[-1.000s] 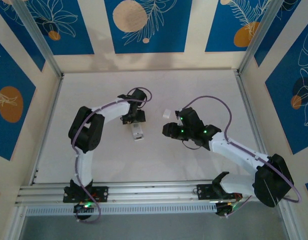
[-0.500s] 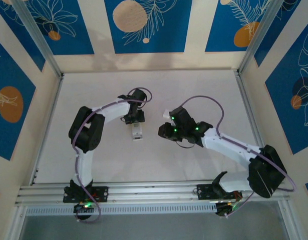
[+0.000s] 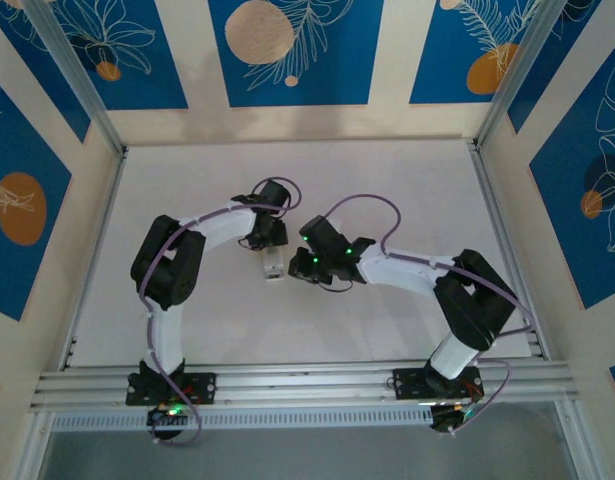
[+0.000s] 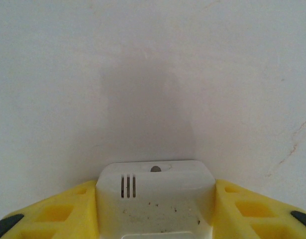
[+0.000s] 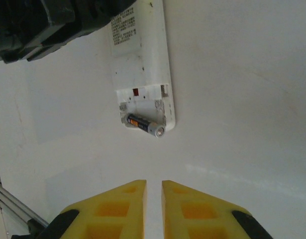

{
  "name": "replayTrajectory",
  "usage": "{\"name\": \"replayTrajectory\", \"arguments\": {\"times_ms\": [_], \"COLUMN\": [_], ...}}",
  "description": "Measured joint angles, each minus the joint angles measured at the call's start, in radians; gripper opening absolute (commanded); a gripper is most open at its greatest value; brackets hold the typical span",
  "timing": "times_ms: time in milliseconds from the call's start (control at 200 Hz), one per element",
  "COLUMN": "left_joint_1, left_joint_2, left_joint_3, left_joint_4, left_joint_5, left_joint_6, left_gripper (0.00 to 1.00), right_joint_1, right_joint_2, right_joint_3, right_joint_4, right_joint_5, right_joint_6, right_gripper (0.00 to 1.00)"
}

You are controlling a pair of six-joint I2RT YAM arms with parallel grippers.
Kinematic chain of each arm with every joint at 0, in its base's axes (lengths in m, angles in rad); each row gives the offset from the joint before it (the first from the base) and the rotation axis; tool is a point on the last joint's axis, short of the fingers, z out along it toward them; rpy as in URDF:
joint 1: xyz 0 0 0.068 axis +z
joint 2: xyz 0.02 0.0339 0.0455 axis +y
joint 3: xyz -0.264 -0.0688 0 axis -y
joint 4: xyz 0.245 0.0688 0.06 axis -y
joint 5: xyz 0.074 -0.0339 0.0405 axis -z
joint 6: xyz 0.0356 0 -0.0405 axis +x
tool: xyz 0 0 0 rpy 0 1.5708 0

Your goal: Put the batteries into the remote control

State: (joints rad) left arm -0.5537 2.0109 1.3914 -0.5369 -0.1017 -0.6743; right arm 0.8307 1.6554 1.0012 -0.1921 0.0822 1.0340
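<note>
- Lying back-up at the middle of the white table (image 5: 252,89), the remote control (image 5: 141,55) has its long axis running near to far. Its open battery bay (image 5: 143,107) is at the near end. Whether it rests on the table or is held just off it, I cannot tell.
- The far end of the remote control sits between the yellow fingers (image 4: 58,213) of the left gripper (image 3: 267,236). They press against both its sides, so I take this as a clamp on the remote control.
- One battery (image 5: 143,124) lies in the battery bay, its length across the width of the remote control but slanted. In the right wrist view its silver end rides at the rim on the right, so I judge it is not seated flat.
- The right gripper (image 5: 153,183) hangs over the table just short of the bay end. Its fingers are drawn almost together with a thin slit between them, and nothing is in them.
- From those fingertips the battery lies ahead and a little to the left, its long axis roughly crosswise to the way the fingers point.
- In the overhead view the right gripper is just beside the remote control on its right. It is the free hand and the nearer one to the battery bay.
- The coming move likely calls for the right fingertips to go forward and down onto the raised silver end and press it home.
- The risks are slipping off the round battery, or nudging it out over the rim.
</note>
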Motion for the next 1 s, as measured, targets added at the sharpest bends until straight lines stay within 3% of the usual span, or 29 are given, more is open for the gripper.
{"name": "replayTrajectory", "arguments": {"times_ms": [425,995], "left_joint_1": [0.0,0.0], "left_joint_2": [-0.019,-0.02], "left_joint_3": [-0.033,-0.035], "left_joint_4": [0.041,0.043], "left_joint_5": [0.0,0.001], "left_joint_6": [0.0,-0.001], "left_gripper": [0.48,0.48], "right_joint_1": [0.011,0.021], "right_joint_2": [0.161,0.2], "right_joint_3": [0.081,0.097], "right_joint_4": [0.044,0.04], "right_joint_5": [-0.002,-0.002], "right_joint_6": [0.0,0.0], "right_gripper": [0.17,0.16]}}
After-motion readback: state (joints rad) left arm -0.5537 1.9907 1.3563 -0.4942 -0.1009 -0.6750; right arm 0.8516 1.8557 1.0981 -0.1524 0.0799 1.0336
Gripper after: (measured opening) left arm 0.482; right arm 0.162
